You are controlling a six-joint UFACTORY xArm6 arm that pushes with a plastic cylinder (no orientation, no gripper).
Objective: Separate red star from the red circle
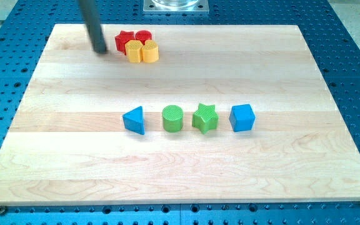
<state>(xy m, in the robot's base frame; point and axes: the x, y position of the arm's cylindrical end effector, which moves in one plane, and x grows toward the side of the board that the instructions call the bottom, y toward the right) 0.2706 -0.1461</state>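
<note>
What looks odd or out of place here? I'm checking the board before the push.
Nothing is damaged or spilled. The red star, red circle and two yellow blocks are crammed together, touching, near the view's top; my tip sits just to their left.

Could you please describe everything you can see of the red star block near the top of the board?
The red star-shaped block is a small, matte, plastic-looking piece lying flat on the wooden board near the view's top. Its right side meets the red circular block, and a yellow block presses against its lower edge. My tip stands just to its left, apart from it.
</note>
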